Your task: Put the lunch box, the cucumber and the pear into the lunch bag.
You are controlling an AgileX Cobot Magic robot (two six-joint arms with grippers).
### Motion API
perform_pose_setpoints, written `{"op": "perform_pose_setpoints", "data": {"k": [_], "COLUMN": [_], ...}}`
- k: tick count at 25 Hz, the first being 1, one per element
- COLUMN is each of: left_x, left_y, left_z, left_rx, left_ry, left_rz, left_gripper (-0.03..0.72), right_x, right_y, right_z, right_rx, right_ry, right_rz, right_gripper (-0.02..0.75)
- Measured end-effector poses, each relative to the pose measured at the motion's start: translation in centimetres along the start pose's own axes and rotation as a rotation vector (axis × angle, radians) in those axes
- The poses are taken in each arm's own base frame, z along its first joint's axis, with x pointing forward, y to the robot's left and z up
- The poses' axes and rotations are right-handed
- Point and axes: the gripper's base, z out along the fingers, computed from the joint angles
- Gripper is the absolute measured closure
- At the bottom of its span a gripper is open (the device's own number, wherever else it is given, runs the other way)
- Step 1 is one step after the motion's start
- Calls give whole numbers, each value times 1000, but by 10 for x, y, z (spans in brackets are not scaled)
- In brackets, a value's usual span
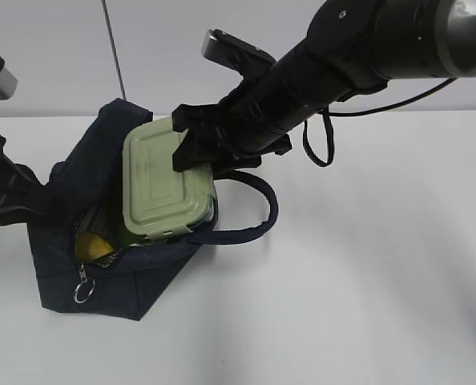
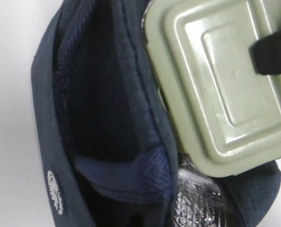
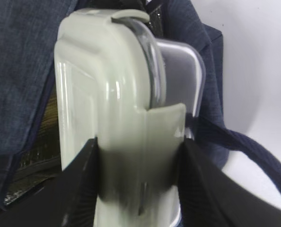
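The navy lunch bag (image 1: 102, 281) stands open at the left of the white table. My right gripper (image 1: 202, 156) is shut on the sage-green lunch box (image 1: 162, 180) and holds it tilted, its lower end inside the bag's mouth. In the right wrist view the gripper (image 3: 138, 179) clamps the lunch box (image 3: 107, 94) on edge. The yellow pear (image 1: 94, 247) lies inside the bag. A dark green sliver (image 1: 124, 234) beside it may be the cucumber. My left gripper (image 1: 38, 199) holds the bag's left edge; its fingers are hidden in the left wrist view, which shows the bag (image 2: 102, 94) and the lunch box (image 2: 216, 85).
The bag's loop handle (image 1: 262, 208) sticks out in the air to the right of the bag. The metal zipper ring (image 1: 82, 293) hangs at the bag's front. Silver lining (image 2: 197, 198) shows inside the bag. A black cable (image 1: 318, 148) hangs from the right arm.
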Motion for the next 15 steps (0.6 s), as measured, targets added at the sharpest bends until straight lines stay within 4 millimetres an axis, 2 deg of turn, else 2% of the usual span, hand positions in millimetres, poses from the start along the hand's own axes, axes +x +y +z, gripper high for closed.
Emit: {"op": "perform_pose_setpoints", "data": {"k": [4, 7, 9, 13, 15], "left_x": [0, -1, -1, -1, -1], "left_y": [0, 1, 1, 1, 1], "left_z": [0, 0, 0, 0, 0], "left_rx": [-3, -8, -8, -8, -8], "left_ry": [-5, -12, -13, -12, -13], "left_rz": [0, 1, 1, 1, 0], "left_gripper": [687, 687, 687, 687, 687], "right_x": [1, 1, 2, -3, -7], "right_y": [14, 28, 30, 34, 38], "right_z": [13, 34, 46, 50, 47], "right_rx": [-21, -53, -61, -76, -78], "right_ry": [13, 45, 69, 109, 120], "right_rz": [-13, -28, -27, -92, -129], "right_gripper": [411, 411, 411, 410, 356]}}
